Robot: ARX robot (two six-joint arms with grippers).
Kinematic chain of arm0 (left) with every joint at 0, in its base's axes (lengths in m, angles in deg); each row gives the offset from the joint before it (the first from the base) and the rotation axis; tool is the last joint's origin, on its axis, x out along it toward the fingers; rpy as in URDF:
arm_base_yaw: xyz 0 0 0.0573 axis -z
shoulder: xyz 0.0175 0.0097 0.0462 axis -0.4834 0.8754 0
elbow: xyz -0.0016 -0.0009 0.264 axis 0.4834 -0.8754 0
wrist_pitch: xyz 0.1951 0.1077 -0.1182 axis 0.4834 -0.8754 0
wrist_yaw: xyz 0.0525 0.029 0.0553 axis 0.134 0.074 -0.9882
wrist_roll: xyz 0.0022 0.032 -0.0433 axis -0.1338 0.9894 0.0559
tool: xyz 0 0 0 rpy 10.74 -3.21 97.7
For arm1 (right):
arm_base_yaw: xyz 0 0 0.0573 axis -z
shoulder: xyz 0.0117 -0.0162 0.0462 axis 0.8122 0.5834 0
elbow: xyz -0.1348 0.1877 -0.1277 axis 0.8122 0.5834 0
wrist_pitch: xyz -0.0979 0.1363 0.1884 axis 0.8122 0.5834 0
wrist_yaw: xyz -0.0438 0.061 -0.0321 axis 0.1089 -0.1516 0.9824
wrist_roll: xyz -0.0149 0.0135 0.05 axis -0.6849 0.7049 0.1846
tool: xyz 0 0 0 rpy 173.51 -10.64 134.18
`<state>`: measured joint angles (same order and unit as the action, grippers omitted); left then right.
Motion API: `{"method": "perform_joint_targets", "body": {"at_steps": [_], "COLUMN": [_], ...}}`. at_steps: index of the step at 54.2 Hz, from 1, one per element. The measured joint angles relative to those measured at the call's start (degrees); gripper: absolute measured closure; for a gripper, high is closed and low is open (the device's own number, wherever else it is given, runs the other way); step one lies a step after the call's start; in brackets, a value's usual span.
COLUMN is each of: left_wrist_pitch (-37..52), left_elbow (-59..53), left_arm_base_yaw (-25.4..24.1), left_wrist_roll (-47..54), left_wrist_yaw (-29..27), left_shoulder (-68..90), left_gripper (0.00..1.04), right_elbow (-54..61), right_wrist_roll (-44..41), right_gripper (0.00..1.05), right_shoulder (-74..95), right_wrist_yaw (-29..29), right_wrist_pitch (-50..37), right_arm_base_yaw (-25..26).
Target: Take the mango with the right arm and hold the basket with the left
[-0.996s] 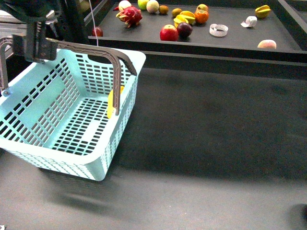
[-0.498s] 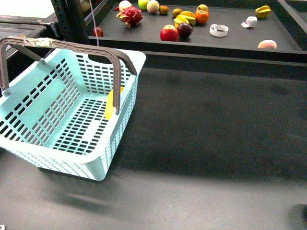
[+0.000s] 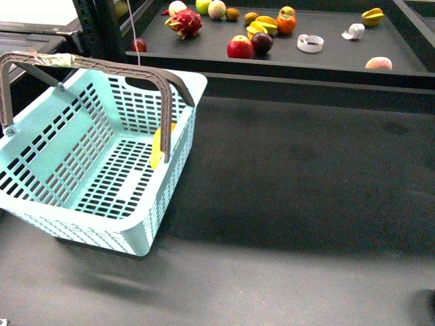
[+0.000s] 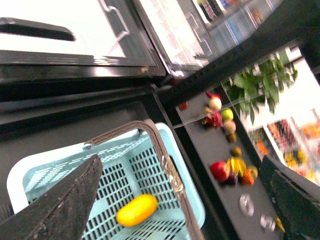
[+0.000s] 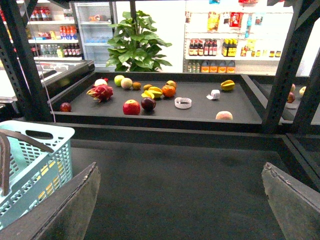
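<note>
front view: turquoise basket (image 3: pixel 88 170) sits on the dark table (image 3: pixel 292 204), handles raised, mango (image 3: pixel 156 146) inside against its right wall; no arms visible. left wrist view: left gripper (image 4: pixel 185 200) spread open above the basket (image 4: pixel 145 170), mango (image 4: pixel 136 209) on its floor. right wrist view: right gripper (image 5: pixel 180 200) open, holding nothing, facing the fruit shelf (image 5: pixel 200 112).

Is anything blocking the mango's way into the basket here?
Nothing visible: the smooth oval yellow mango already lies on the floor of the light turquoise slotted plastic basket, partly hidden in the front view behind its raised grey-brown swing handle.
</note>
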<state>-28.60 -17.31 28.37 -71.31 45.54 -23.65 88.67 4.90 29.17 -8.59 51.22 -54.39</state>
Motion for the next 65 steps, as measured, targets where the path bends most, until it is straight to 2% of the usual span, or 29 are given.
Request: {"method": "perform_joint_targets", "body": {"at_steps": [2,7,14,25,52,57,65], "left_wrist_pitch": [10.84,19.41,20.63,19.80,9.81,11.02,3.98], "left_elbow": [-4.48,-10.01,-15.13,-20.79,-27.80,-29.35,-29.38], "left_arm_base_yaw": [-1.51,-0.17,0.68,0.61,0.59,0.61,0.59], "left_wrist_roll": [12.44,31.08,46.27,50.84,51.76,51.89,51.89], "left_wrist_yaw": [13.03,22.10,23.04,23.06,23.04,23.06,23.04], "left_shoulder": [-0.55,-2.89,-7.67,-14.08,-31.08,-32.44,-40.11], "left_gripper": [0.23,0.39,0.64,1.02,1.03,1.03,1.03], "right_elbow": [0.00,0.00,0.00,0.00,0.00,0.00,0.00], "right_wrist_roll": [0.00,0.00,0.00,0.00,0.00,0.00,0.00], "right_gripper": [0.08,0.08,0.08,0.08,0.08,0.08,0.08], "right_shoulder": [0.00,0.00,0.00,0.00,0.00,0.00,0.00], "right_wrist_yaw": [0.00,0.00,0.04,0.02,0.04,0.02,0.02], "right_wrist_pitch": [0.00,0.00,0.00,0.00,0.00,0.00,0.00], "right_arm_base_yaw": [0.00,0.00,0.00,0.00,0.00,0.00,0.00]}}
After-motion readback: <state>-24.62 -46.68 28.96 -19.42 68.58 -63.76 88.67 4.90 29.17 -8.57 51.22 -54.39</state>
